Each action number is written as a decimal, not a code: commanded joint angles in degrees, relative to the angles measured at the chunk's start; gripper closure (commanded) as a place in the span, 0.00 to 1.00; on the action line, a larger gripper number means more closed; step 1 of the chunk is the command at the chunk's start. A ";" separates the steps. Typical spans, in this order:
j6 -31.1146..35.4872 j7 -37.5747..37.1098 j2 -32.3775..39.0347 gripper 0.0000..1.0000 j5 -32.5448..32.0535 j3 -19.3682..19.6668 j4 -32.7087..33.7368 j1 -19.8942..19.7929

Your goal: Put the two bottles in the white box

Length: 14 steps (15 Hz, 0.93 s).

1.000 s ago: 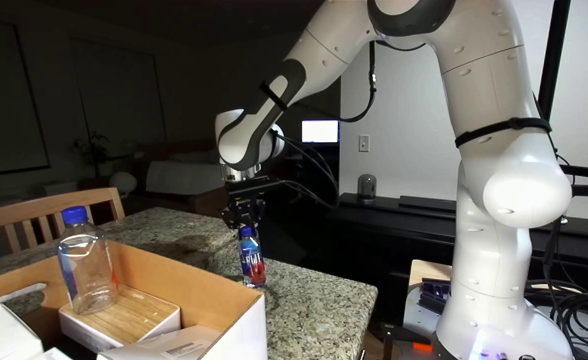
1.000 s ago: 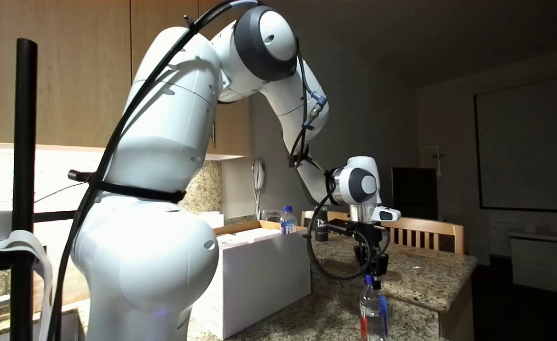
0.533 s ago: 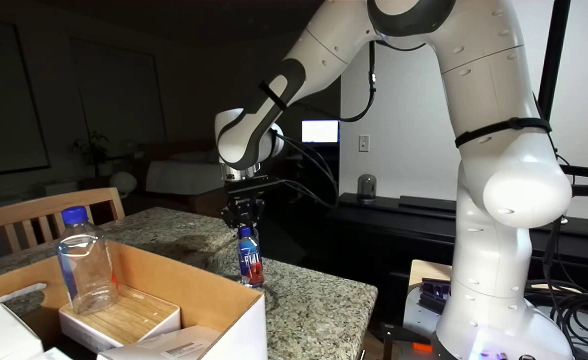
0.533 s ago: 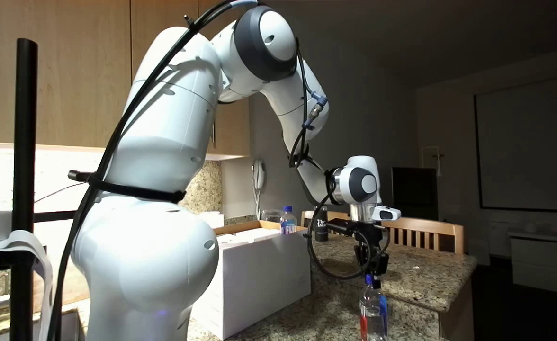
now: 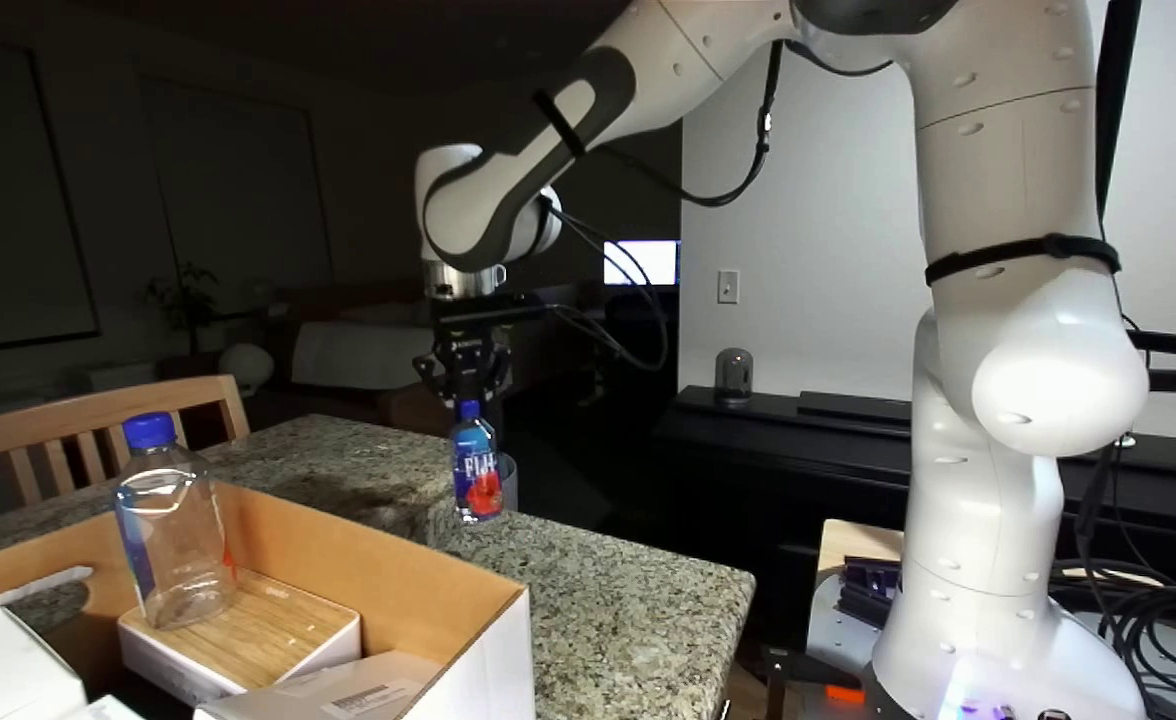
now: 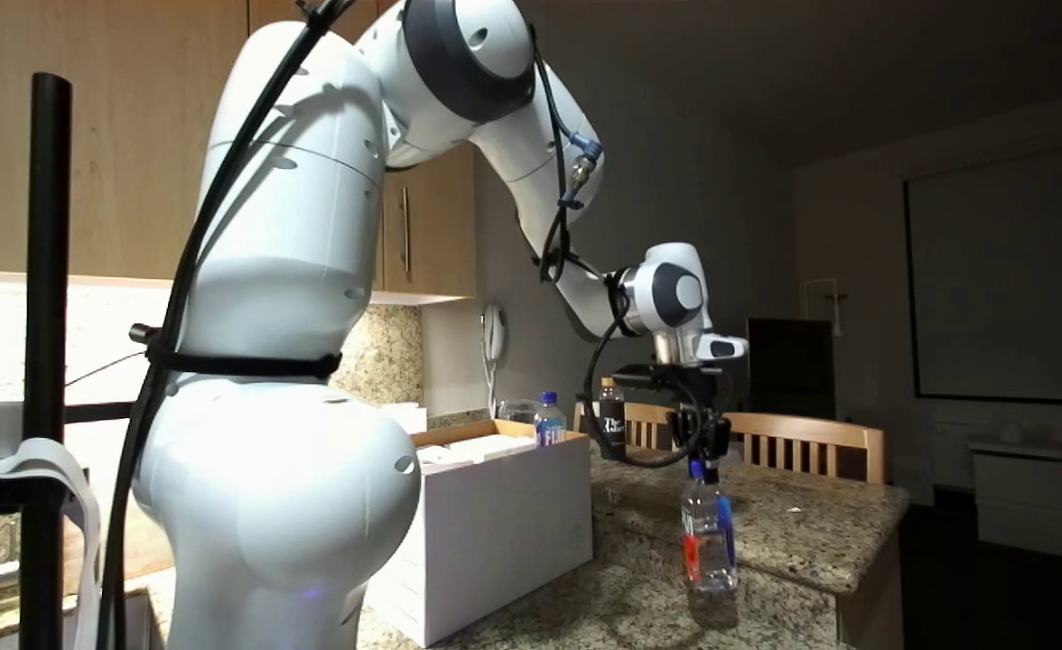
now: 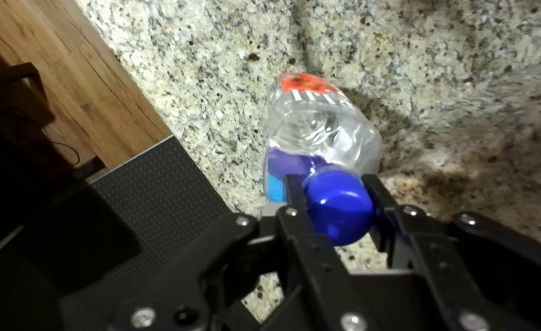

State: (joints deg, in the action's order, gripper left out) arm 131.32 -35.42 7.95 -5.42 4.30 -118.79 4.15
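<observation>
My gripper (image 5: 468, 398) is shut on the blue cap of a clear bottle with a blue-and-red label (image 5: 478, 470). The bottle hangs nearly upright above the granite counter, and also shows in an exterior view (image 6: 709, 533). In the wrist view the fingers (image 7: 331, 180) sit on either side of the cap of this bottle (image 7: 321, 124). The second bottle (image 5: 173, 530), clear with a blue cap, stands inside the white box (image 5: 428, 600), its top above the rim. The box's white outer side (image 6: 508, 533) shows in an exterior view, to the left of my gripper.
Inside the box are a wood-topped block (image 5: 258, 635) and several white cartons (image 5: 8, 660). A raised granite counter (image 6: 820, 524) lies behind the held bottle. A dark bottle (image 6: 612, 420) stands on it, with wooden chairs (image 6: 811, 442) beyond. The lower counter (image 5: 638, 620) ends at a drop-off.
The arm has risen with the labelled bottle gripped by its cap. The bottle is now off the counter, with its shadow below it. The second bottle and the box have not moved.
</observation>
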 commanded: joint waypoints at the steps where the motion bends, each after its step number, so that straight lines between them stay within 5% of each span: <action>1: -8.96 -0.88 -8.32 0.85 -0.09 -2.21 2.72 0.32; 8: -24.71 -0.43 -14.34 0.85 3.57 -8.78 17.67 1.06; 14: -30.19 -0.39 -8.94 0.85 1.44 -15.30 28.72 4.70</action>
State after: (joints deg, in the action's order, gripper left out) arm 104.43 -35.44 -4.98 -2.97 -8.53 -95.86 7.17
